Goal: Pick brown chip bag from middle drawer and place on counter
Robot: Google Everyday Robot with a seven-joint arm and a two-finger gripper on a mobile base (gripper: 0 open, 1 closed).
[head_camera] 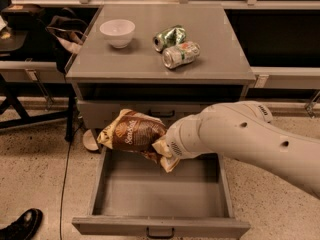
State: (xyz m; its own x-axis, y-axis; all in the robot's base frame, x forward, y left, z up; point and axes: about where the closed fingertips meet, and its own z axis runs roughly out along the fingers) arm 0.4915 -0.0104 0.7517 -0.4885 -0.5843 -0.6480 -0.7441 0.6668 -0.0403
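Observation:
The brown chip bag [131, 131] hangs in the air above the open middle drawer [150, 194], level with the closed drawer front above it. My gripper [161, 153] sits at the bag's right end, shut on its cream-yellow edge with only the fingertips hidden behind the foil. The white arm reaches in from the right. The drawer's grey floor is bare. The counter [215, 54] lies higher up, behind the bag.
On the counter stand a white bowl [117, 31] at the left and two crushed cans [169, 36] [181, 54] in the middle. A dark chair with a bag [65, 31] is left of the cabinet. A black shoe [22, 225] is on the floor at the lower left.

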